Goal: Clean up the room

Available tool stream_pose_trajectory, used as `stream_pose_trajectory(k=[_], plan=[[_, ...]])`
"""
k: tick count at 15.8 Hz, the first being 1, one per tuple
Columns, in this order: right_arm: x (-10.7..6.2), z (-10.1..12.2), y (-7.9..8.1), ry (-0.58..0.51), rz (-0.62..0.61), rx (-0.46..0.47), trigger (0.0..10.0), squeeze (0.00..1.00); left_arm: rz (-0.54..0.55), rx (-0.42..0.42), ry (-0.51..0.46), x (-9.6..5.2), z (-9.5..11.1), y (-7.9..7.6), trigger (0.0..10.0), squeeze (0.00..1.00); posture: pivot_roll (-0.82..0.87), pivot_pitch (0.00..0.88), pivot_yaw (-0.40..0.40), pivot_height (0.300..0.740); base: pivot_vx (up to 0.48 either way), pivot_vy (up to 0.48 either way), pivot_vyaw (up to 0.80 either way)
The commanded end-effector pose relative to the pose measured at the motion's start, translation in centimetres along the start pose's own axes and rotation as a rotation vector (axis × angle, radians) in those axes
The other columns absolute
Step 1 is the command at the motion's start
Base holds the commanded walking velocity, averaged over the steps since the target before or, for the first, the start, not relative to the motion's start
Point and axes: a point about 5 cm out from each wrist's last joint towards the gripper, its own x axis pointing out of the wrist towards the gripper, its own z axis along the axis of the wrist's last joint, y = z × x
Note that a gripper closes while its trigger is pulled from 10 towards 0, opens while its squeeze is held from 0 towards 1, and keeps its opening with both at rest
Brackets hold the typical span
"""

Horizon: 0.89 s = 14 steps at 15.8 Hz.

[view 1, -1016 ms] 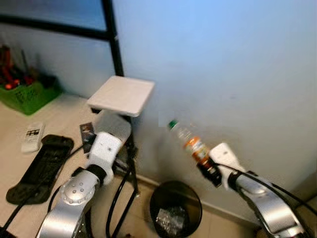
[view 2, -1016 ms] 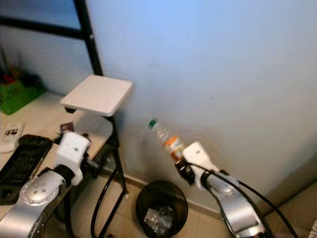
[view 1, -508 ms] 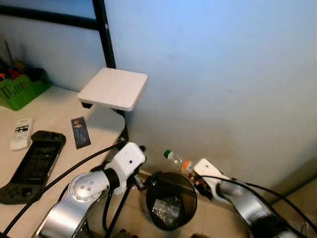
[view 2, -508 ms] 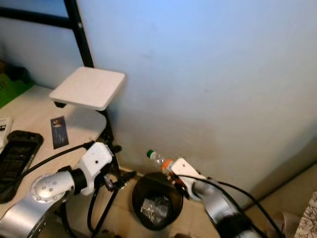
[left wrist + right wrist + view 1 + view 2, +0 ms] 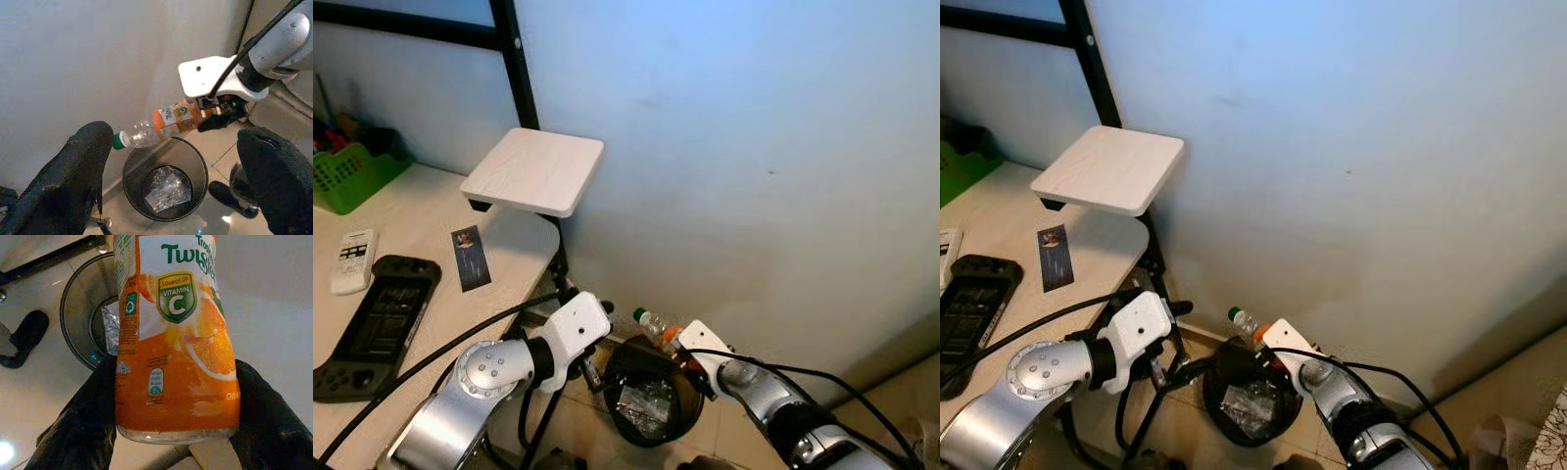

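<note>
A pale blue wall rises behind a tiled floor corner. Nearest, the left gripper (image 5: 171,181) hangs with fingers spread apart, holding nothing. The right gripper (image 5: 222,115) is clamped on the base of a clear plastic orange-juice bottle (image 5: 164,125), tilted cap-outward over the round black trash bin (image 5: 651,390), probably so it can drop inside.

Soft, even indoor light throughout, with mild blur and a bluish cast on the wall (image 5: 754,147).
</note>
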Motion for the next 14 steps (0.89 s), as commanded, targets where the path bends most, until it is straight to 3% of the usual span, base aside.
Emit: stream_pose_trajectory(k=[1, 3, 4, 5, 6, 7, 8, 9, 14], plan=[[0.1, 0.6, 0.0, -0.016, -0.008, 0.014, 10.0, 0.00, -0.013, 0.014, 0.004, -0.1, 0.1, -0.2, 10.0, 0.00, 0.01, 0.105, 0.011, 0.740, 0.000, 0.000, 0.00], [0.2, 0.7, 0.1, -0.020, -0.010, 0.017, 10.0, 0.00, -0.013, 0.014, 0.004, -0.1, 0.1, -0.2, 10.0, 0.00, 0.01, 0.105, 0.011, 0.740, 0.000, 0.000, 0.00], [0.3, 1.1, 0.2, -0.027, -0.010, 0.020, 10.0, 0.33, -0.023, 0.009, 0.008, -0.3, 0.0, -0.2, 10.0, 0.00, 0.01, 0.103, 0.010, 0.740, 0.000, 0.000, 0.00], [0.3, 1.4, 0.3, -0.031, -0.010, 0.021, 10.0, 0.33, -0.028, 0.006, 0.010, -0.4, 0.0, -0.3, 10.0, 0.00, 0.01, 0.103, 0.010, 0.740, 0.000, 0.000, 0.00], [0.3, 1.4, 0.3, -0.032, -0.009, 0.023, 10.0, 0.66, -0.033, 0.002, 0.011, -0.4, 0.0, -0.3, 10.0, 0.00, 0.01, 0.104, 0.010, 0.740, 0.000, 0.000, 0.00], [0.4, 1.5, 0.3, -0.033, -0.009, 0.024, 10.0, 0.76, -0.042, 0.000, 0.013, -0.5, -0.1, -0.3, 10.0, 0.00, 0.02, 0.103, 0.010, 0.740, 0.000, 0.000, 0.00], [0.4, 1.6, 0.4, -0.035, -0.009, 0.028, 10.0, 0.95, -0.058, -0.014, 0.015, -0.6, -0.1, -0.4, 10.0, 0.00, 0.02, 0.106, 0.010, 0.740, 0.000, 0.000, 0.00], [0.4, 1.6, 0.4, -0.036, -0.008, 0.031, 10.0, 1.00, -0.067, -0.030, 0.013, -0.7, -0.1, -0.4, 10.0, 0.00, 0.02, 0.106, 0.010, 0.740, 0.000, 0.000, 0.00], [0.5, 1.6, 0.4, -0.031, -0.002, 0.038, 10.0, 1.00, -0.084, -0.066, 0.015, -0.9, 0.0, -0.2, 10.0, 0.00, 0.02, 0.109, 0.012, 0.740, 0.000, 0.000, 0.00]])
